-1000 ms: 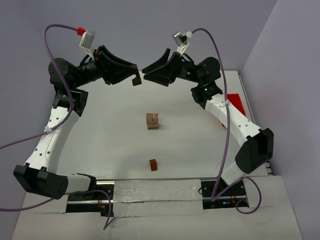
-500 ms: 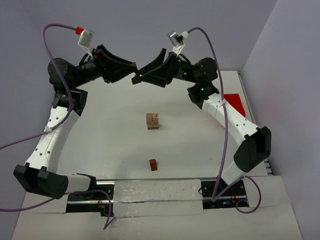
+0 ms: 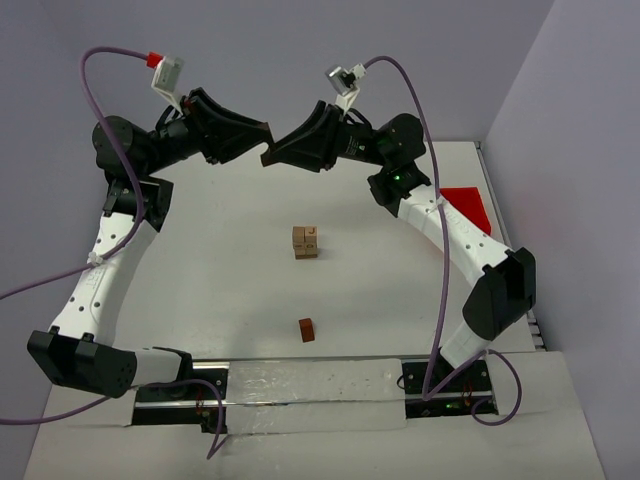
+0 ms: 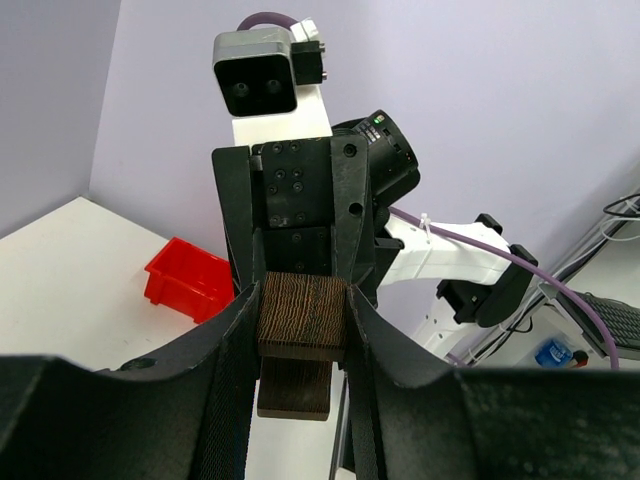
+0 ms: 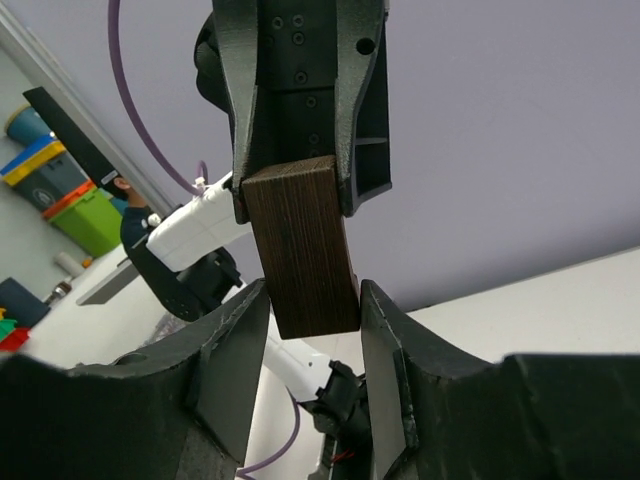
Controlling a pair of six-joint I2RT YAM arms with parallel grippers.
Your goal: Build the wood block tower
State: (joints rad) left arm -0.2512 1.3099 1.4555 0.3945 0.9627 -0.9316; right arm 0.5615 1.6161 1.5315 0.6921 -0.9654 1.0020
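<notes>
High above the table's far side, my left gripper (image 3: 262, 152) is shut on one end of a dark brown block (image 3: 268, 158). In the left wrist view the block (image 4: 302, 312) sits tight between my fingers. My right gripper (image 3: 275, 157) meets it tip to tip. In the right wrist view its fingers (image 5: 235, 345) flank the block's free end (image 5: 305, 260) very closely, and I cannot make out whether they press on it. The wood block tower (image 3: 306, 242) is a small stack of tan cubes at mid-table. A reddish-brown block (image 3: 307, 329) lies nearer the arm bases.
A red bin (image 3: 462, 205) sits at the table's right edge and shows in the left wrist view (image 4: 190, 282) too. Purple cables loop above both arms. The lilac back wall stands close behind the grippers.
My right gripper has moved left to meet the left one and has narrowed its jaws round the block's free end. The left arm has barely moved and keeps its grip.
</notes>
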